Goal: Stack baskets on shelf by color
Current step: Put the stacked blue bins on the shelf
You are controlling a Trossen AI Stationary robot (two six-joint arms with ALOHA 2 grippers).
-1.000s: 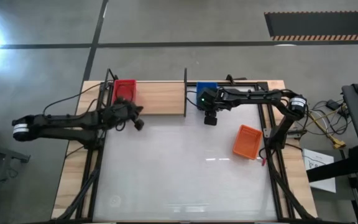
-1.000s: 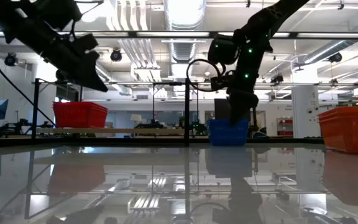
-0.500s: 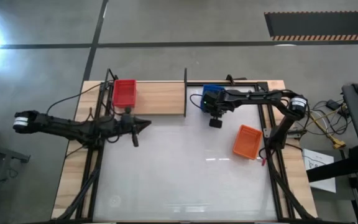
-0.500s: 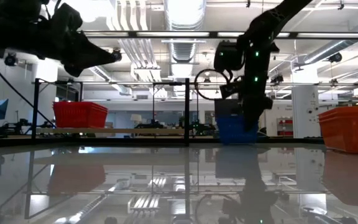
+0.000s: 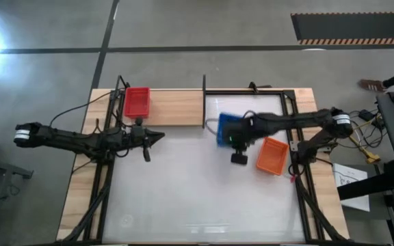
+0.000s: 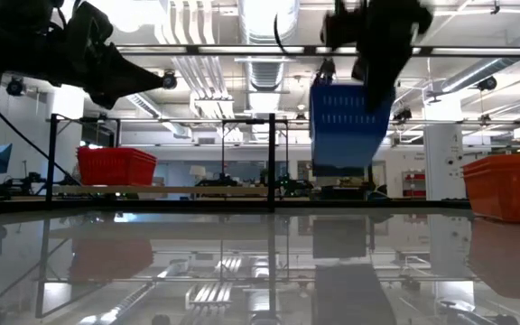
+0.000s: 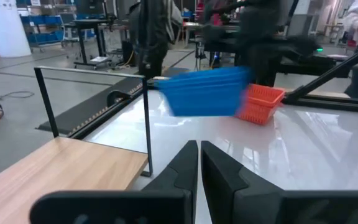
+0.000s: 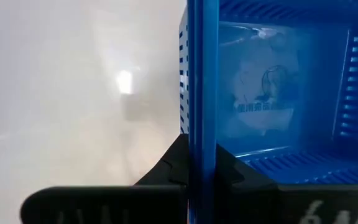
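A blue basket (image 5: 228,130) hangs above the white table with my right gripper (image 5: 246,131) shut on it; in the low view the blue basket (image 6: 348,126) is well clear of the tabletop. A red basket (image 5: 137,101) rests by its bottom on the left end of the light-wood shelf (image 5: 176,108). An orange basket (image 5: 272,155) stands on the table at the right. My left gripper (image 5: 157,137) hovers shut in front of the shelf, holding nothing. My right gripper has one side wall of the blue basket at its rim (image 8: 201,118), one finger inside (image 8: 224,168) and one outside. In the low view the fingers come at it from above. The basket is lifted clear of the table and hangs tilted below them.
A thin dark upright post (image 5: 204,101) stands at the shelf's right end, close to the blue basket. Black frame rails (image 5: 293,123) run along the table's left and right sides. A person's foot (image 5: 371,85) shows on the floor at the far right.
My right gripper has shut on the blue basket's wall, lifted the basket off the table and carried it toward the near edge; the basket now hangs tilted. My left gripper has drawn away from the red basket toward the table's middle, then kept still.
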